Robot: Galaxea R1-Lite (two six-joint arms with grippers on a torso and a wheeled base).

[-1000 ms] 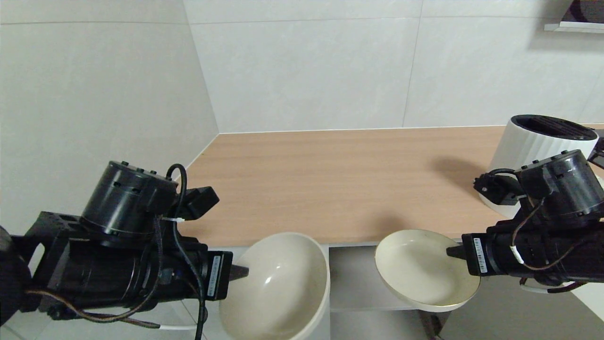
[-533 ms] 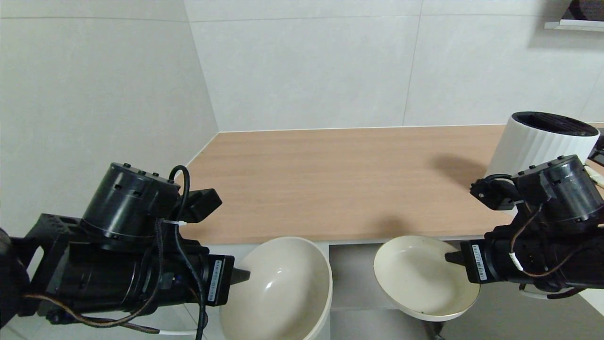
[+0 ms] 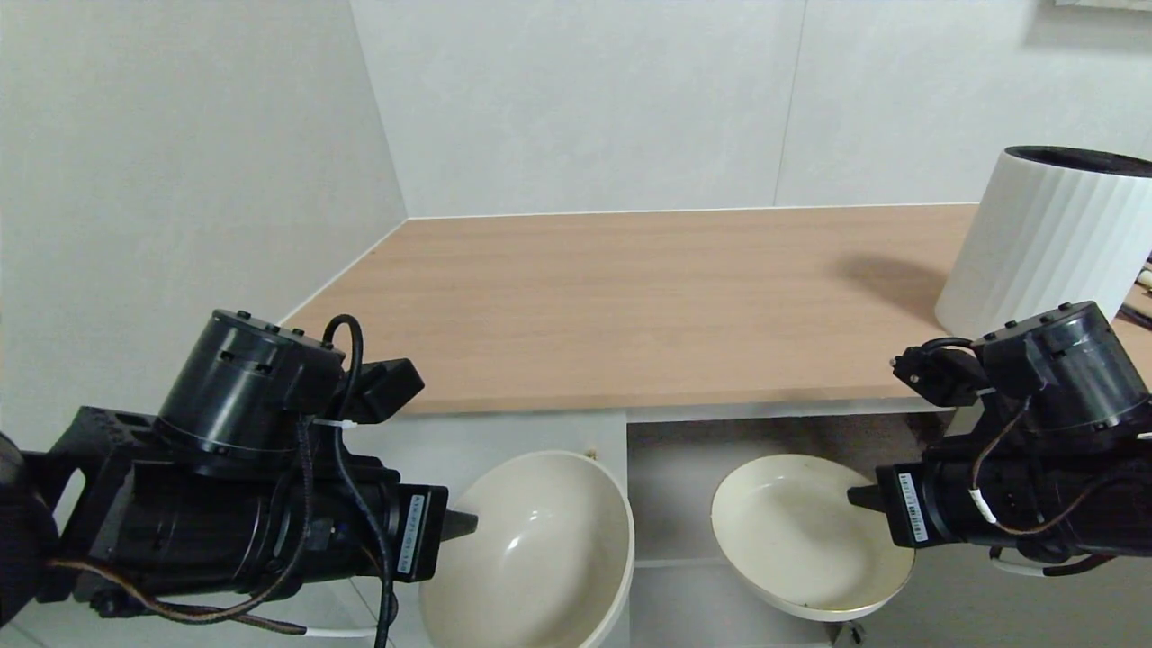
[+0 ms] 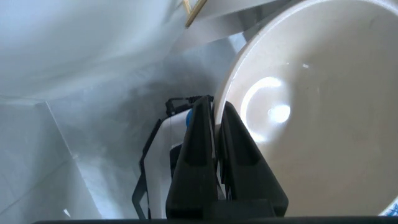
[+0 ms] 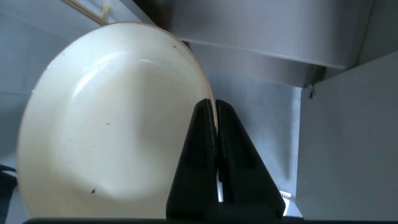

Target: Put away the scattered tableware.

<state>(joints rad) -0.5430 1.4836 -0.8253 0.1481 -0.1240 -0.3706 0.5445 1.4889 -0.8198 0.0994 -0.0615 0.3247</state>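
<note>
Tableware for this job comes down to two cream pieces, and you have one in each pincer. Your left pincer point(image 3: 463, 524) is clamped on the rim of a deep bowl point(image 3: 531, 549). In the left wrist view, its black fingers point(image 4: 200, 134) sit one on each side of the rim with the wall of the bowl pinched between them. The bowl hangs tipped, hollow facing up towards the head camera, below the front edge of the wooden worktop point(image 3: 630, 306) and in front of the pale cabinet front point(image 3: 504, 432).

Your right pincer point(image 3: 859, 495) is closed on the right-hand rim of a shallow plate point(image 3: 796, 535). The right wrist view shows the rim caught between the two closed tips. The plate is tilted, hollow turned up and towards the left, and it carries a few small dark specks. You are holding it in front of the open compartment point(image 3: 670, 504) under the worktop, lower than the worktop's edge.

Bowl and plate hang side by side with a gap between them, not touching. A ribbed white container point(image 3: 1044, 243) stands upright on the worktop at the far right, beyond your right arm and well apart from both pieces.
</note>
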